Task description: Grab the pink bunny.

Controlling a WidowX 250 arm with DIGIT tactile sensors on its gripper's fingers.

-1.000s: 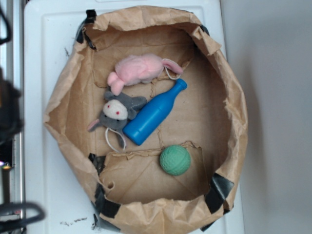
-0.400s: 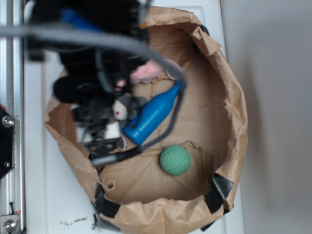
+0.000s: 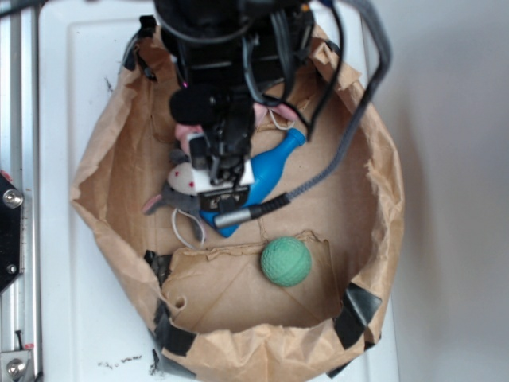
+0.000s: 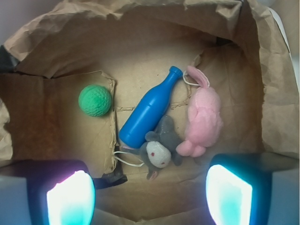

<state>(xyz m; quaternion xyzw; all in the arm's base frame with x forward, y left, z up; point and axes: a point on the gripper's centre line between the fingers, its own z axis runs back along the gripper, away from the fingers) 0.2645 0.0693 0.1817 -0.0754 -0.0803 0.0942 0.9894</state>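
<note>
Four items in the paper bag (image 4: 42, 51); gripper (image 4: 150, 197) hovers wide open, empty. Pink bunny (image 4: 202, 119) lies ahead-right, long axis running away from gripper.

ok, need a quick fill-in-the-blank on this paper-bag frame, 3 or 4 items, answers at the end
1. The pink bunny lies between the bag wall and the ____ bottle.
2. The grey plush has ____ eyes.
3. The green ball lies ____ from the bottle, not touching it.
4. The gripper fingers stand ____, holding nothing.

Missing words: blue; red; apart; open
</note>
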